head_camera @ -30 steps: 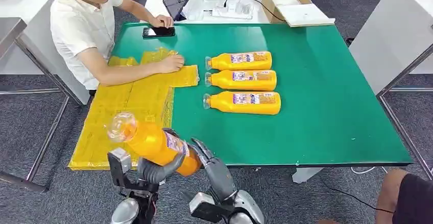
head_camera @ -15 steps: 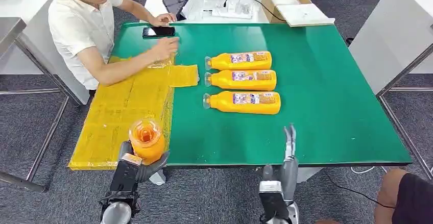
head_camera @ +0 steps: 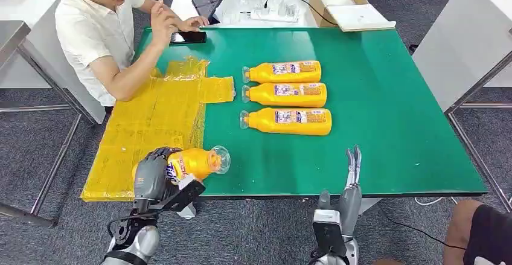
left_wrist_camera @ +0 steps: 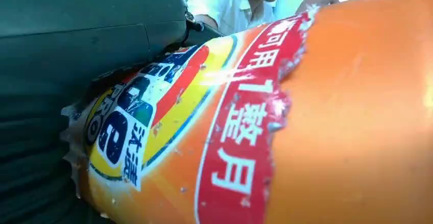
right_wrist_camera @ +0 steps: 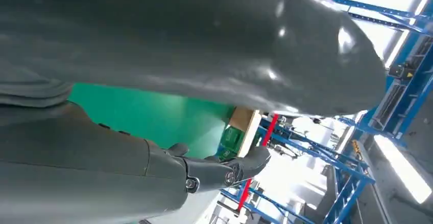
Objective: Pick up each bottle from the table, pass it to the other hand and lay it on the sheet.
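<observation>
At the near-left corner of the green table (head_camera: 386, 126), my left hand (head_camera: 151, 177) grips a bottle (head_camera: 196, 162) around its labelled body, fingers wrapped over it. Bottle is held on its side, clear cap end pointing toward table centre, base end inside my grip. It's over the near edge of the yellow sheet (head_camera: 151, 126); can't tell if it's touching the sheet or just above it. Opaque orange plastic, contents can't be seen. Left wrist view shows the label up close, red band with white characters, orange wall beside it.

My right hand (head_camera: 349, 183) is at the near table edge, well apart from everything, fingers straight and pointing up, holding nothing.

Three more bottles (head_camera: 287, 96) lie on their sides mid-table in a row, just beside each other, caps toward the sheet, all of the same orange plastic.

Far edge: open cardboard box (head_camera: 341, 2) with something white inside. Dark phone (head_camera: 187, 37) on the far-left table corner. Person (head_camera: 99, 29) sits by the sheet's far end, one hand raised.
</observation>
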You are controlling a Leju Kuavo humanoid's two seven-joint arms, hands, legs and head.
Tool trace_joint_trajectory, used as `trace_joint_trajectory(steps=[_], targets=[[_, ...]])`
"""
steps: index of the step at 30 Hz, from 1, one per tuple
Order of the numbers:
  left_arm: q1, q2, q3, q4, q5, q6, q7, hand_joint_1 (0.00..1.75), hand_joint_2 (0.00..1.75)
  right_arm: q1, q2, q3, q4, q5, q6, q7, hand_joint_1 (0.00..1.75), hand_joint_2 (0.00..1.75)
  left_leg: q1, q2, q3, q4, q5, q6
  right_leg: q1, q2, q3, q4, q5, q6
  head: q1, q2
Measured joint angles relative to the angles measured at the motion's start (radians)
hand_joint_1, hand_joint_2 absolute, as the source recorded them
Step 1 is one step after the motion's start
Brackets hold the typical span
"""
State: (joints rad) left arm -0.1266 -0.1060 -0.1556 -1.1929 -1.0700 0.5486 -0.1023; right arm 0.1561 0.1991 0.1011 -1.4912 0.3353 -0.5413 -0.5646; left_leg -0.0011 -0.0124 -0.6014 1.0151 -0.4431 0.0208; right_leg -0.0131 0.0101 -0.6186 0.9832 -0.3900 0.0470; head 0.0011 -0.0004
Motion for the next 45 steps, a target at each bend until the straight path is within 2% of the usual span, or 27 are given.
trace_joint_trajectory(steps=[3,10,13,14,15,17,22,24,27,33,36,40,45], targets=[[-0.031,0.006,-0.003,0.032,-0.031,-0.058,0.037,1.75,1.75,-0.003,0.000,0.000,0.001,0.000,0.015,0.003,0.00,0.00,0.000,-0.001,0.000,0.000,0.000,0.000,0.000,0.000,0.000,0.000,0.000,0.000,0.000,0.000],[-0.227,0.027,-0.007,0.238,-0.046,-0.219,0.107,1.75,1.75,-0.040,0.004,0.009,0.027,-0.005,0.050,0.005,0.00,0.00,0.000,-0.002,0.004,0.000,0.001,0.000,0.000,0.000,0.005,0.000,0.000,0.000,0.000,0.000],[-0.294,0.034,-0.008,0.328,-0.029,-0.241,0.113,1.75,1.75,-0.053,0.005,0.012,0.043,-0.010,0.060,0.005,0.00,0.00,0.000,-0.003,0.007,0.000,0.001,-0.001,0.000,0.000,0.008,0.000,0.000,0.000,0.000,0.000],[-0.313,0.036,-0.009,0.354,-0.029,-0.246,0.114,1.66,1.75,-0.057,0.005,0.013,0.049,-0.012,0.063,0.005,0.00,0.00,0.000,-0.003,0.008,0.000,0.001,-0.001,0.000,0.000,0.009,0.000,0.000,-0.001,0.000,0.000],[-0.327,0.037,-0.010,0.371,-0.033,-0.251,0.120,0.23,1.75,-0.059,0.006,0.013,0.052,-0.013,0.067,0.005,0.00,0.00,0.000,-0.003,0.009,0.000,0.001,-0.001,0.000,0.000,0.009,0.001,0.001,-0.001,0.000,0.000],[-0.352,0.042,-0.013,0.405,-0.061,-0.272,0.137,0.28,1.75,-0.063,0.008,0.015,0.062,-0.014,0.071,0.005,0.00,0.00,0.000,-0.002,0.010,0.000,0.001,-0.001,0.000,0.000,0.010,0.001,0.001,-0.002,0.000,0.000],[-0.396,0.048,-0.029,0.468,-0.091,-0.311,0.159,0.26,1.75,-0.073,0.009,0.015,0.091,-0.019,0.082,0.002,0.00,0.00,0.001,0.002,0.011,0.000,0.001,-0.002,0.001,0.001,0.009,0.001,0.002,-0.003,0.000,0.000],[-0.405,0.051,-0.034,0.485,-0.091,-0.323,0.157,0.07,1.75,-0.077,0.010,0.015,0.101,-0.020,0.086,0.002,0.00,0.00,0.001,0.003,0.011,0.000,0.001,-0.002,0.001,0.001,0.009,0.001,0.002,-0.003,0.000,0.000],[-0.404,0.056,-0.039,0.507,-0.093,-0.337,0.155,0.00,1.75,-0.082,0.010,0.015,0.116,-0.021,0.086,0.001,0.00,0.00,0.001,0.003,0.010,0.000,0.002,-0.002,0.002,0.001,0.008,0.001,0.002,-0.003,0.000,0.000],[-0.422,0.059,-0.063,0.528,-0.117,-0.369,0.172,0.00,1.75,-0.090,0.010,0.014,0.142,-0.022,0.087,0.001,0.00,0.00,0.001,0.002,0.010,0.000,0.001,-0.002,0.001,0.000,0.008,0.001,0.002,-0.003,0.000,0.000],[-0.424,0.060,-0.069,0.531,-0.092,-0.388,0.138,0.00,1.75,-0.093,0.010,0.013,0.154,-0.022,0.089,0.001,0.00,0.00,0.001,0.002,0.010,0.000,0.001,-0.002,0.001,0.000,0.009,0.001,0.002,-0.003,0.000,0.000],[-0.414,0.066,-0.070,0.507,0.016,-0.431,0.035,0.00,1.75,-0.093,0.009,0.010,0.166,-0.022,0.095,-0.007,0.00,0.00,0.001,0.000,0.011,0.000,0.002,-0.002,0.001,0.000,0.010,0.001,0.002,-0.003,0.000,0.000],[-0.397,0.071,-0.070,0.476,0.045,-0.443,0.008,0.00,1.75,-0.094,0.009,0.008,0.177,-0.022,0.097,-0.012,0.00,0.00,0.001,-0.003,0.010,0.000,0.003,-0.001,0.001,-0.003,0.011,0.001,0.002,-0.003,0.000,0.000]])
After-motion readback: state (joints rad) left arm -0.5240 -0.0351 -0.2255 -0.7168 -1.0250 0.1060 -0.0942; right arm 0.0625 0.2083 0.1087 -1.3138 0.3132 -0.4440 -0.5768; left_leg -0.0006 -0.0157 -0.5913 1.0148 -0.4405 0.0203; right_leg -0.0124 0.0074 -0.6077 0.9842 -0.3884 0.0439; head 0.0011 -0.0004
